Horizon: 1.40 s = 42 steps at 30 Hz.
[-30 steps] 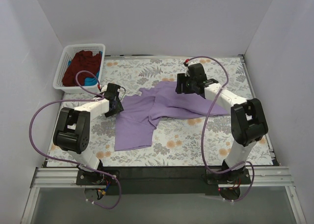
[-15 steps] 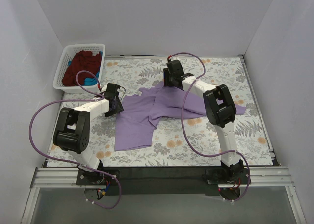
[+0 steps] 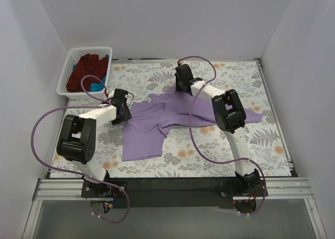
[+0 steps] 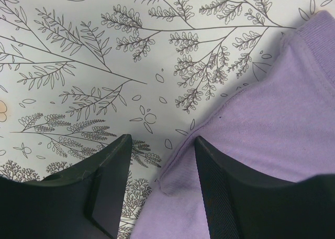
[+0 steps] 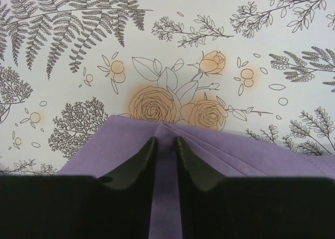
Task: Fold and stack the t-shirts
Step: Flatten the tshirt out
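Observation:
The lavender t-shirt (image 3: 157, 121) lies spread and rumpled on the floral table. My left gripper (image 3: 124, 111) sits at its left edge. In the left wrist view the gripper (image 4: 162, 140) is open, with a hem corner of the shirt (image 4: 261, 118) lying between its jaws. My right gripper (image 3: 181, 87) is at the shirt's far edge. In the right wrist view it (image 5: 165, 140) is shut on a pinched ridge of the lavender shirt (image 5: 261, 155). A maroon t-shirt (image 3: 85, 71) and a blue t-shirt (image 3: 96, 85) lie in the basket.
The white lattice basket (image 3: 90, 49) stands at the far left corner of the table. White walls enclose the table on the left, back and right. Purple cables loop from both arms over the table.
My right gripper has moved left along the shirt's far edge, from the right of centre to the middle. The left arm has not moved.

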Tool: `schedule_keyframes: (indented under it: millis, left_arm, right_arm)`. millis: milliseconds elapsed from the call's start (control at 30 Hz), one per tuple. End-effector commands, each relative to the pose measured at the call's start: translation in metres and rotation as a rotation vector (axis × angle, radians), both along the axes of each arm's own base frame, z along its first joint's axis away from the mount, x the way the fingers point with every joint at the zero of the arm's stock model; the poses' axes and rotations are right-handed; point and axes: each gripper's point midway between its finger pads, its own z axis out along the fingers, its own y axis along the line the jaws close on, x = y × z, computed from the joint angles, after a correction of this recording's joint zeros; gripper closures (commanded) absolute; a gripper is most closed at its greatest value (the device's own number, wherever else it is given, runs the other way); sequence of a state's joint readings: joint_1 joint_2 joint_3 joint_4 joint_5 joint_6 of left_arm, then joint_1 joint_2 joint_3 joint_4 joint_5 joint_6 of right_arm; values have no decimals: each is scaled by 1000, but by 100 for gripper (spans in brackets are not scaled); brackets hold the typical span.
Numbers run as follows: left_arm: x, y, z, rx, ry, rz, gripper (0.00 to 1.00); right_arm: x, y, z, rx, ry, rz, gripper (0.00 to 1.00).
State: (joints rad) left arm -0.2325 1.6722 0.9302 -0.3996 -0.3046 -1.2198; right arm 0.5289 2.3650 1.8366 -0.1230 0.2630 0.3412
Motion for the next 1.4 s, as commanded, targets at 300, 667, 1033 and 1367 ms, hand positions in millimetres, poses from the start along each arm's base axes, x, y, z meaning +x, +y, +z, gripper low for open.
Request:
schedule_keyframes:
  millis: [300, 667, 1033, 1367]
  left_arm:
    - [-25, -2, -16, -19, 109, -16, 50]
    - [-24, -1, -14, -14, 104, -13, 49]
    - [-24, 1, -13, -5, 105, -11, 49]
    - [-23, 4, -7, 6, 83, -4, 49]
  right_arm:
    - [6, -6, 33, -38, -76, -16, 99]
    - [-64, -43, 130, -16, -141, 34, 99]
    - [-259, -131, 127, 47, 46, 68, 99]
    - [-396, -198, 138, 191, 139, -57, 99]
